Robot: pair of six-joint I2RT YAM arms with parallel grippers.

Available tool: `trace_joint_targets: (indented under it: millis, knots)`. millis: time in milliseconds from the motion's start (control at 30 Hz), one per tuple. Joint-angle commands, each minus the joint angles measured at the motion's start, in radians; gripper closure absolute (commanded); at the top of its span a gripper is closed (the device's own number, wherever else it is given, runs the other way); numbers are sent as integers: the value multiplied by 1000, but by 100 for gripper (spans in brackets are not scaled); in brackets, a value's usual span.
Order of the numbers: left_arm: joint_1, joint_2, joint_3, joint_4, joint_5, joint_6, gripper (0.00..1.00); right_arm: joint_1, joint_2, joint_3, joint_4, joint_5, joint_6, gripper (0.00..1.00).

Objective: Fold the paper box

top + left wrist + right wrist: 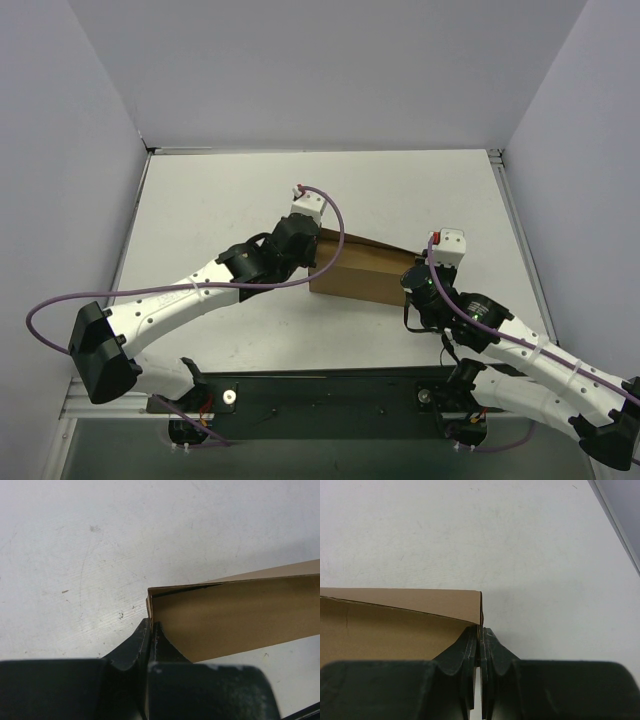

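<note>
Box (360, 275): brown cardboard, already a shallow oblong, held up above the centre of the bench (220, 200), long axis running 9 to 3 o'clock. The top panel sits slightly proud at the 12 o'clock edge and a dark gap shows under it in the left wrist view. Lid not seated.

Handling (judgement): light, thin board. Stiff along the creases but easily dented or creased off-line, and smooth enough to skid on the bench if pushed from one end only. Best taken at the end walls or corners, where doubled layers give stiffness. Avoid mid-panel pressure.

Left hand (151, 626): at the box's 9 o'clock end, fingers pressed together right at the corner edge. The thin end wall appears to be nipped between them. Arm reaches in from 7 o'clock, wrist turned toward the box.

Right hand (480, 629): at the 3 o'clock end, fingers likewise pressed together on the corner edge, arm coming in from 5 o'clock.
</note>
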Motion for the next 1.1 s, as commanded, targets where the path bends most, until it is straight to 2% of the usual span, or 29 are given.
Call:
trace_joint_targets:
  millis: [0, 567, 833, 1067]
  knots:
    - [-16, 4, 64, -1, 56, -26, 100, 6, 28, -33, -113, -61, 8, 100]
    - [16, -29, 39, 85, 199, -103, 100, 6, 26, -39, -110, -63, 11, 100]
    - [17, -16, 19, 79, 191, -103, 100, 6, 23, -39, -112, -63, 8, 100]
    - [14, -10, 4, 38, 92, -51, 100, 6, 20, -39, -110, -56, 7, 100]
